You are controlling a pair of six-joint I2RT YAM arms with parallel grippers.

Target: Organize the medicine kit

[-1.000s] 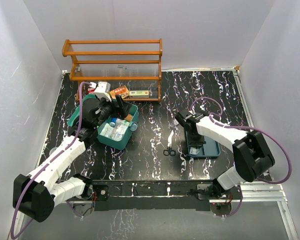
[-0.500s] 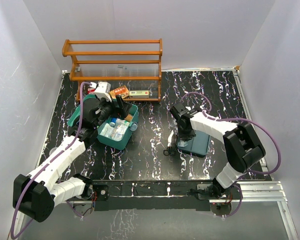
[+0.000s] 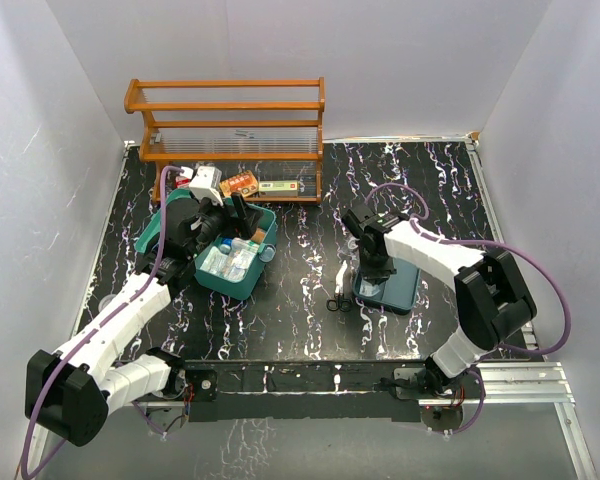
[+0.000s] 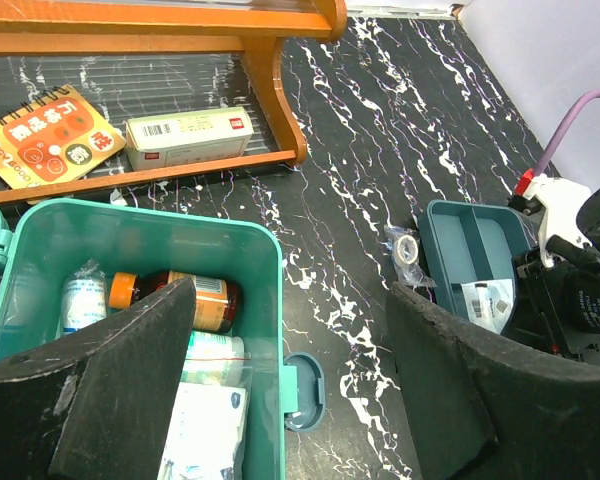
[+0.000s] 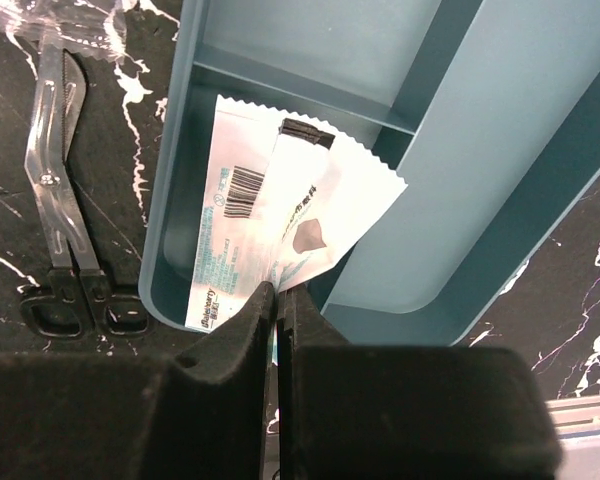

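Observation:
The medicine kit is a teal box standing open at the left, with a brown bottle, rolls and packets inside. My left gripper hangs open over its right wall; one finger is above the contents, the other above the table. The kit's darker insert tray lies right of centre with a white sachet in its near compartment. My right gripper is shut on that sachet's corner at the tray's near rim. I cannot tell whether the rim is pinched too.
Small scissors lie on the table just left of the tray. A bagged tape roll sits by the tray's far corner. The orange wooden rack stands at the back, with a white box and an orange booklet on its lowest shelf.
My right gripper has swung left and slightly farther back, and the insert tray has shifted left and turned with it, ending beside the scissors. The left arm has stayed put.

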